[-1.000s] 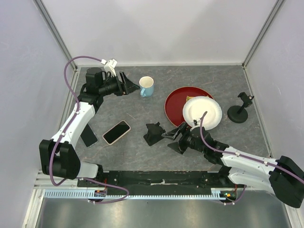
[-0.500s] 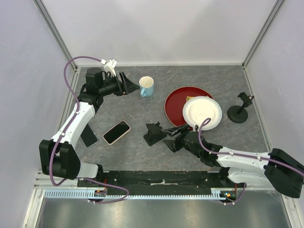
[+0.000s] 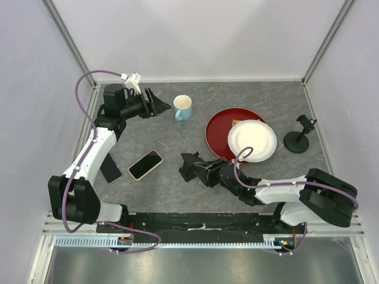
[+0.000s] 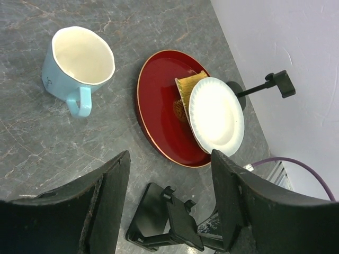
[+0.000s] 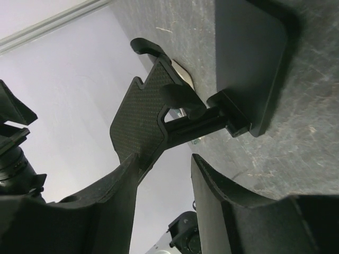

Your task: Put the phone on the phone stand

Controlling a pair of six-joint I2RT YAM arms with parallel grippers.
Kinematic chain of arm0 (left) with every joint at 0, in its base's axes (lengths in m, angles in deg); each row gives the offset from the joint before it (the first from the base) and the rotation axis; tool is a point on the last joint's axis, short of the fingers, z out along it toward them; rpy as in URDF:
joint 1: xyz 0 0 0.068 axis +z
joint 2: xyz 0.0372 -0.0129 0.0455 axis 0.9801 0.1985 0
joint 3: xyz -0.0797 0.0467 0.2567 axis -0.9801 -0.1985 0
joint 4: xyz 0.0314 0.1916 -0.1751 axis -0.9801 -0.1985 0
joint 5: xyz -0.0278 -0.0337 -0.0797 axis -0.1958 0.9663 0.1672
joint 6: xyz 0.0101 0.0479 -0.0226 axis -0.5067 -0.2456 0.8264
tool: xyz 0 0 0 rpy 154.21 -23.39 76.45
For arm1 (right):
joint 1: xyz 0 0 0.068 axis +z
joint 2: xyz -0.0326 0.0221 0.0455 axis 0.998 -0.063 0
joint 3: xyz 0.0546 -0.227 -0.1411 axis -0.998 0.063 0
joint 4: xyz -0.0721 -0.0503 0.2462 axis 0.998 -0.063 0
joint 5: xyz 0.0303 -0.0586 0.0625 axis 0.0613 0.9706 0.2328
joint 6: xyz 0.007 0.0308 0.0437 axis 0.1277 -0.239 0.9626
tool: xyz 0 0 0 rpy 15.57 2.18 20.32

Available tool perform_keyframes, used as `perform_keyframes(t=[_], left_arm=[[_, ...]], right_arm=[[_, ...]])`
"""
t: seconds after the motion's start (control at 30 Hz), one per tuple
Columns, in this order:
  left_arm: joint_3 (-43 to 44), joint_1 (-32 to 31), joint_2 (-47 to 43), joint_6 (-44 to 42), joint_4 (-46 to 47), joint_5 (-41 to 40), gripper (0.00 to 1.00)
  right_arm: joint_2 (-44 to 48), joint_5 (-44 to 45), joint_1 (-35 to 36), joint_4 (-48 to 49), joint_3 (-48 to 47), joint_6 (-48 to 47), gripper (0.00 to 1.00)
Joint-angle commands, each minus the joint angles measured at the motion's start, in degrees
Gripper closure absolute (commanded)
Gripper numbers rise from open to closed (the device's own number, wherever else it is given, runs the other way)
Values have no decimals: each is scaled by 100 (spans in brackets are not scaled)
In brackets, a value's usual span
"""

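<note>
Steadying the stand (image 5: 140, 121) looks like the step in hand. The right gripper (image 5: 164, 161) has its 2 jaws either side of the stand's plate, though we cannot tell whether they pinch it. The phone (image 3: 145, 165) lies flat, left of the stand, untouched. The left gripper (image 4: 169, 161) hangs spread and empty, far left. Next we need a grasp on the phone's edges.

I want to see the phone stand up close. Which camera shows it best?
The right wrist view: the phone stand fills the picture. The top view shows it small; the left wrist view catches it at the bottom edge.
</note>
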Motion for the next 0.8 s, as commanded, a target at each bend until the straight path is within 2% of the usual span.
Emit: perform_keyframes(t=[0.0,0.23,0.5,0.77], left_arm=[[93,181,-129,347,263,132,32],[-48,462,-23,769,641,545,34],[-109,559,-94,840,694,554,36],[-145,603,-85,849,843,563,36]], right_arm=[[-307,175,46,855,-279,1096,50],[-475,377,64,1075,-209,1237,50],[-387,659,64,943,-157,1298,52],[-413,668,72,961,-122,1272,78]])
